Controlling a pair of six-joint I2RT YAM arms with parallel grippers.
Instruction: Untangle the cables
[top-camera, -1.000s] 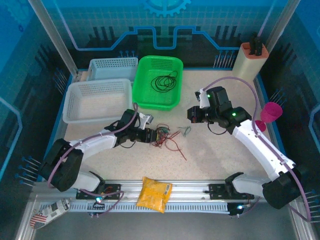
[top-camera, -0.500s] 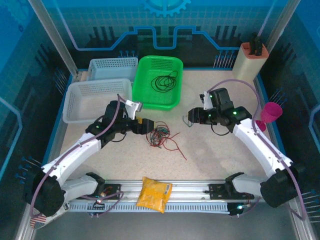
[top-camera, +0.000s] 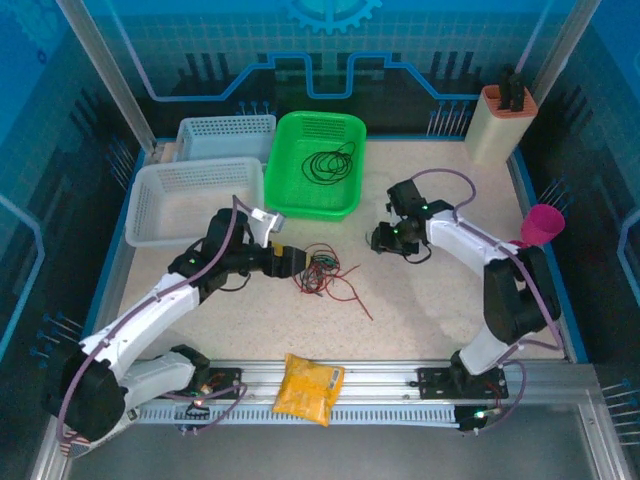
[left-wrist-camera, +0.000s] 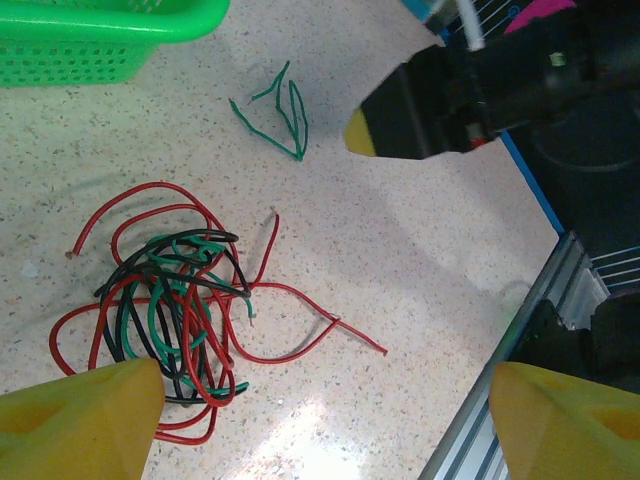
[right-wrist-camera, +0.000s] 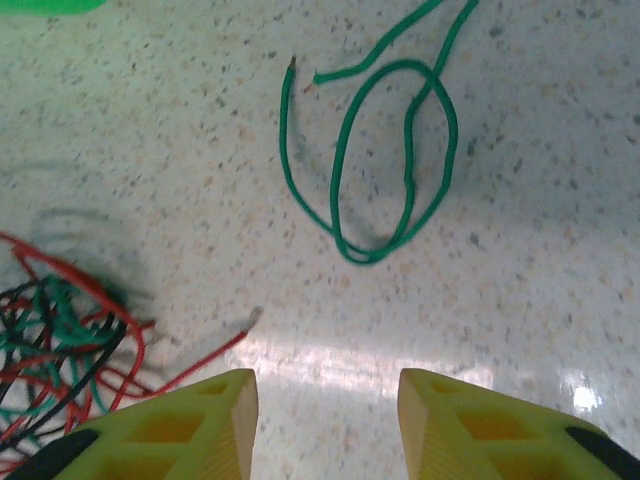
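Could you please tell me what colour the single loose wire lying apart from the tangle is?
Green; the loose wire shows best in the right wrist view.

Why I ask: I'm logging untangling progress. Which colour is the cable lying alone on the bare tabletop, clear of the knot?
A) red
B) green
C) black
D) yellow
B: the green cable lies looped by itself on the speckled tabletop, apart from the tangle of red, green and black strands.
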